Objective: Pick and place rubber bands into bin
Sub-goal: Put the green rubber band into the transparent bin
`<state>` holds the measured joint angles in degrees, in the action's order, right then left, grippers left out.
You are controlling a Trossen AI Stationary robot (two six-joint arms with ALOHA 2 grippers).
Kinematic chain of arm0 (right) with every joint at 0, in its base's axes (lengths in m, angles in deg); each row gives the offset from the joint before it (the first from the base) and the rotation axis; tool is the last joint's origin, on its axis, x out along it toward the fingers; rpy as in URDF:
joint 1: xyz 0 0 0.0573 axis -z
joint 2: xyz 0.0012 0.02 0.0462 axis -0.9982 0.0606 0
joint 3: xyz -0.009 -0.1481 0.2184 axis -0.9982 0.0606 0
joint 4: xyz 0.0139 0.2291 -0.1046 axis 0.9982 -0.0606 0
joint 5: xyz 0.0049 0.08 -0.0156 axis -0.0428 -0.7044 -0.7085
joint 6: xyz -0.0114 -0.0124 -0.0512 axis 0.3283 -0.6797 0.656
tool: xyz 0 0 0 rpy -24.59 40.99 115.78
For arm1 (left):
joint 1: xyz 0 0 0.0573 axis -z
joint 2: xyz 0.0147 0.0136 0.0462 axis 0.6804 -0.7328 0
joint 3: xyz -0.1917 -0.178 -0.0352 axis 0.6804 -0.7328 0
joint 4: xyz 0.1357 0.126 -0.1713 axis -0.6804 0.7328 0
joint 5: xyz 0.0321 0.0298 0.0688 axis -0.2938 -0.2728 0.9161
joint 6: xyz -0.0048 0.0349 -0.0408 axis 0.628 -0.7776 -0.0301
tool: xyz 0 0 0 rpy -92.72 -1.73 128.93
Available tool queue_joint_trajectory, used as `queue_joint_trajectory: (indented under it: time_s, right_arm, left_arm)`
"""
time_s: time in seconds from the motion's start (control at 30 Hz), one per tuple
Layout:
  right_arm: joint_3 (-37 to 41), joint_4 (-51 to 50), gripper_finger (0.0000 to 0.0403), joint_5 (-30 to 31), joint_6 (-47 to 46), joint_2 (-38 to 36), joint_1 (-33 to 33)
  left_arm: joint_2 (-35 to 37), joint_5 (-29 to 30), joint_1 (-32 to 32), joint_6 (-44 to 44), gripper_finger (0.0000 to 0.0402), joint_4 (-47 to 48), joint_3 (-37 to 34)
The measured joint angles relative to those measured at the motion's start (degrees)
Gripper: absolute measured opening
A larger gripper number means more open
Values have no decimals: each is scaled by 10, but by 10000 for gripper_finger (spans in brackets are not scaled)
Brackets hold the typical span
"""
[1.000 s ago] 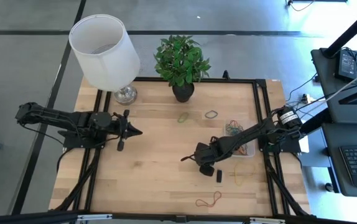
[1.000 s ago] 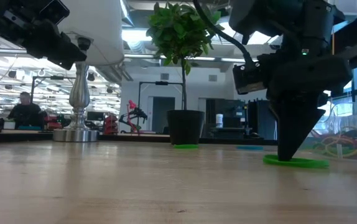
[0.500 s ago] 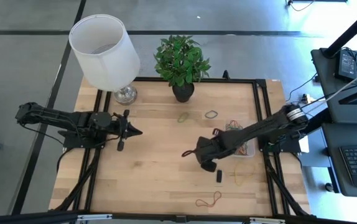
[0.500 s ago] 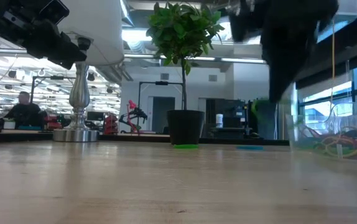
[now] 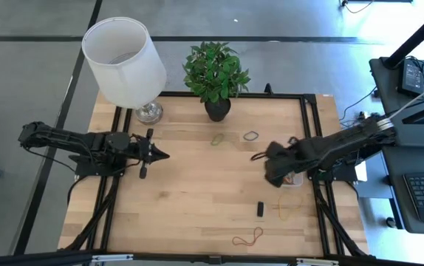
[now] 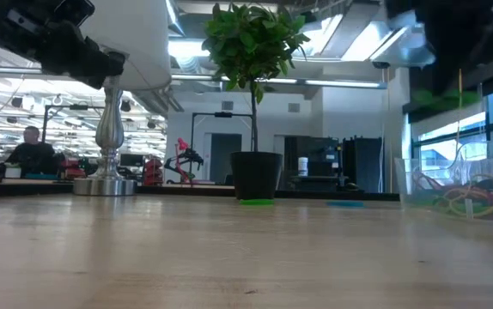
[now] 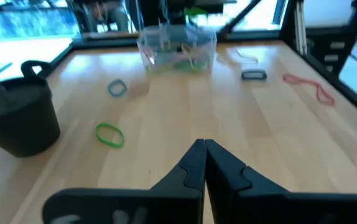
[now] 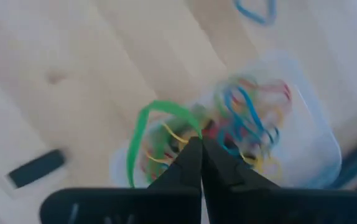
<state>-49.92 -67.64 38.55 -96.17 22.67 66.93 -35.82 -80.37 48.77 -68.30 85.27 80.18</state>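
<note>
**Green band pinched above the bin**

We see the right gripper (image 8: 198, 144) with its jaws pressed fully together on a green rubber band (image 8: 142, 127). The loop hangs off one side of the fingertips, its long axis running roughly along the fingers and bowing out from the tips. Directly past the jaws lies the bin (image 8: 318, 124), a clear tray holding a tangle of red, blue, yellow and green rubber bands (image 8: 248, 111). In the high view the right gripper (image 5: 274, 168) hovers over the bin (image 5: 292, 182).

The left gripper (image 7: 204, 147) has its jaws shut on nothing. Ahead of its tips, on the table (image 7: 228, 118), a green band (image 7: 109, 134) and a blue band (image 7: 117, 88) lie flat, with a red band (image 7: 309, 86) off to the side.
</note>
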Motion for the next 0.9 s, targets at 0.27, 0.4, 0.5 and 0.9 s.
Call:
queue_joint_trajectory:
  time_s: [0.27, 0.4, 0.5, 0.9]
  right_arm:
    - [167, 9, 0, -1, -88, -140, 20]
    - [237, 50, 0, 0, -76, -174, 53]
    - [282, 96, 3, -3, -52, -186, 74]
    - [311, 118, 81, -5, -22, -187, 102]
  left_arm:
    - [7, 12, 0, 15, 2, -11, 0]
    - [7, 30, 0, 12, 3, -15, 0]
    - [7, 45, 0, -4, 2, -15, 0]
    - [6, 29, 0, 25, 2, -15, 0]
